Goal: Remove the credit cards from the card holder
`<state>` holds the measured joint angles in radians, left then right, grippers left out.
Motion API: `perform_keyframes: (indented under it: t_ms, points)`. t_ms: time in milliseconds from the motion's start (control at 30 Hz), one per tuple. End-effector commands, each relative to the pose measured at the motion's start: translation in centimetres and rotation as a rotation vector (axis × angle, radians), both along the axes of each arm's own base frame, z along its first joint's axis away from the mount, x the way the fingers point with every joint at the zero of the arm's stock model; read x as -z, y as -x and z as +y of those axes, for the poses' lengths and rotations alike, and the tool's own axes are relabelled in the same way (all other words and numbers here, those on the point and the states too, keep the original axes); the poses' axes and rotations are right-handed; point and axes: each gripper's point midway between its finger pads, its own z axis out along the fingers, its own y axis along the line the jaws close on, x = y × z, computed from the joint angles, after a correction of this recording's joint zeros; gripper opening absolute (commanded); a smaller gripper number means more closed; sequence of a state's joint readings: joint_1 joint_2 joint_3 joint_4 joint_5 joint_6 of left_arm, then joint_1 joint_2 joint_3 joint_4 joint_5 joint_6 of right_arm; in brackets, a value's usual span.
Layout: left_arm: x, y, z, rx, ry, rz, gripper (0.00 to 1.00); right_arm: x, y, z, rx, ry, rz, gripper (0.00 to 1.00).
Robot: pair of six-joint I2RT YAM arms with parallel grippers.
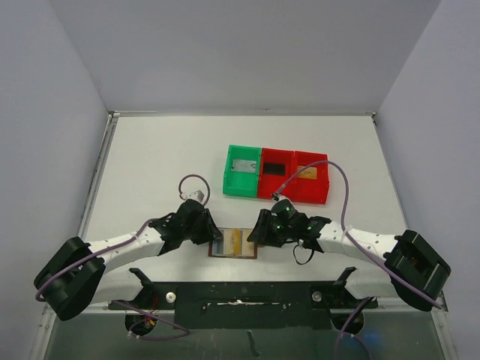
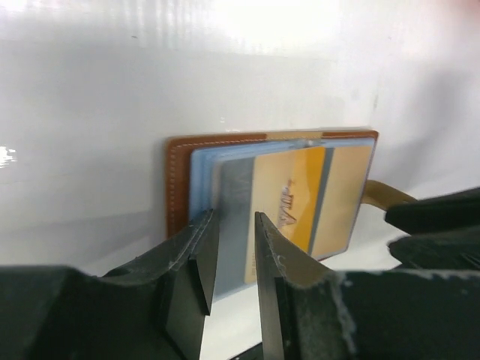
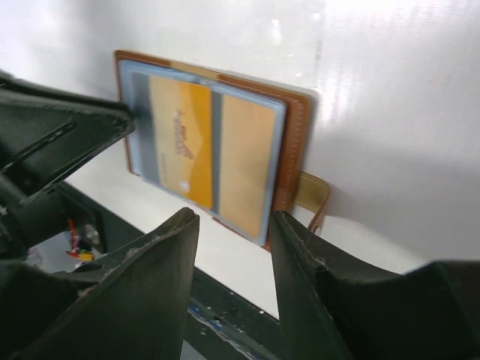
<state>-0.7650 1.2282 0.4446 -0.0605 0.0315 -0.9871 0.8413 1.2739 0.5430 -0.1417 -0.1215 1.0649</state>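
The brown leather bifold card holder (image 1: 234, 244) lies open at the table's (image 1: 165, 165) 6 o'clock with a golden-orange card (image 2: 292, 195) inside. The left gripper (image 2: 234, 217) is at its 9 o'clock and the right gripper (image 3: 232, 219) at 3, both with jaws apart and holding nothing. With nothing pinning it, the holder could slide along when the card is tugged.

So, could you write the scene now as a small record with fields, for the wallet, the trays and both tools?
card holder: open flat on table
inside it: orange card under clear sleeve
green tray: pale grey card
middle red tray: black card
right red tray: golden card
left tool: open, at the sleeve's edge
right tool: open, empty
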Motion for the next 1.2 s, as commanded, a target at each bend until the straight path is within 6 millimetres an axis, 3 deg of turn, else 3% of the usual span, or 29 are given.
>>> perform_keyframes:
  t_ms: [0, 133, 267, 367, 433, 533, 633, 733, 967, 1167]
  points:
    - [-1.4, -1.3, 0.3, 0.037, -0.033, -0.05, 0.26, -3.4, -0.4, 2.8, -0.029, -0.188, -0.057, 0.43]
    - [-1.9, -1.8, 0.4, 0.056, -0.066, -0.063, 0.26, -4.4, -0.4, 4.7, -0.073, -0.234, -0.076, 0.42]
    - [-2.3, -2.7, 1.4, 0.057, -0.086, -0.074, 0.34, -3.4, 0.2, 6.2, -0.107, -0.223, -0.029, 0.4]
    - [-3.7, -5.0, 2.1, 0.125, -0.089, -0.123, 0.43, -2.9, 0.9, 7.4, -0.104, -0.224, 0.008, 0.4]
    - [-4.4, -6.3, 1.8, 0.188, -0.062, -0.135, 0.46, -2.2, 1.3, 7.7, -0.072, -0.238, 0.061, 0.4]
    - [-4.3, -6.8, 0.6, 0.271, -0.035, -0.127, 0.46, -1.1, 2.0, 8.1, -0.028, -0.275, 0.121, 0.41]
    - [-3.4, -5.9, -0.8, 0.332, 0.028, -0.088, 0.46, -0.1, 2.1, 7.7, 0.021, -0.277, 0.151, 0.42]
    - [-1.8, -4.9, -0.9, 0.333, 0.03, -0.046, 0.46, 0.7, 1.7, 7.0, 0.08, -0.259, 0.16, 0.43]
    - [-0.5, -1.9, -1.0, 0.37, 0.029, 0.0, 0.43, 1.7, 0.2, 3.8, 0.209, -0.216, 0.141, 0.45]
    - [0.5, -0.6, -0.5, 0.347, -0.033, 0.037, 0.38, 1.6, -0.3, 3.0, 0.177, -0.177, 0.109, 0.44]
